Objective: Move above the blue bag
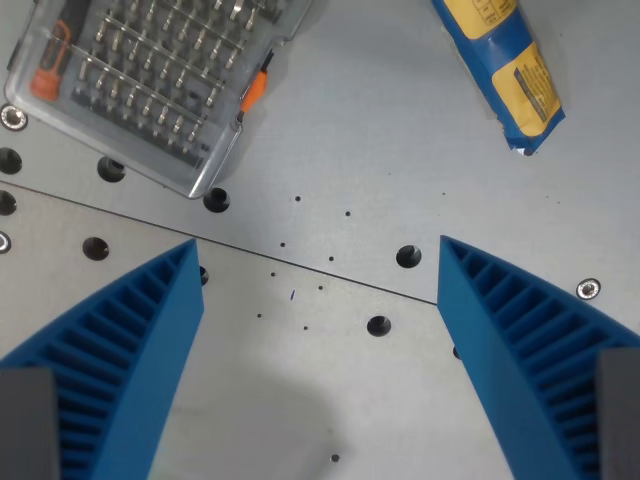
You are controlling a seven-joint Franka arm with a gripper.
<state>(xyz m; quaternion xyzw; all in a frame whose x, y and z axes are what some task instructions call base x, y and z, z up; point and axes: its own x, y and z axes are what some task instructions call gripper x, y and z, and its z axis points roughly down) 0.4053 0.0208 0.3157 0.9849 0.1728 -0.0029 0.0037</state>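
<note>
The blue bag (505,65), blue with yellow panels and a label, lies at the wrist view's top right, partly cut off by the upper edge. My gripper (320,260) is open, its two ribbed blue fingers (130,350) spread wide at the lower left and lower right. Only bare grey table shows between them. The bag sits up and to the right of the gap, well apart from both fingers.
A clear plastic case of screwdriver bits (150,75) with orange parts fills the top left. The grey metal table (350,170) has screw holes and a seam running diagonally across the middle.
</note>
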